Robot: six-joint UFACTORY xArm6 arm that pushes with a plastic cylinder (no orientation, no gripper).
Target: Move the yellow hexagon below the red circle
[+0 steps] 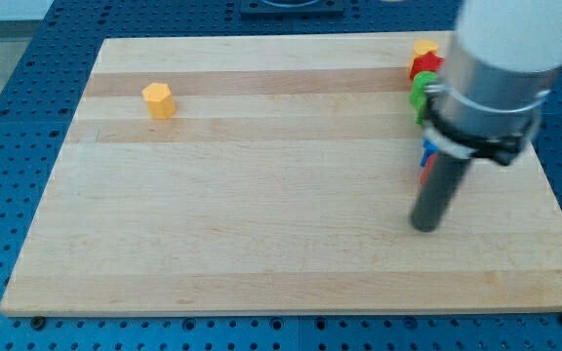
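A yellow hexagon block lies alone near the upper left of the wooden board. At the upper right a cluster of blocks is partly hidden by my arm: a yellow block at the board's top edge, a red block just below it, then a green block, a blue block and a sliver of red. Their shapes cannot be made out. My tip rests on the board below this cluster, far to the right of the yellow hexagon.
The board lies on a blue perforated table. The arm's white and grey body covers the board's upper right corner.
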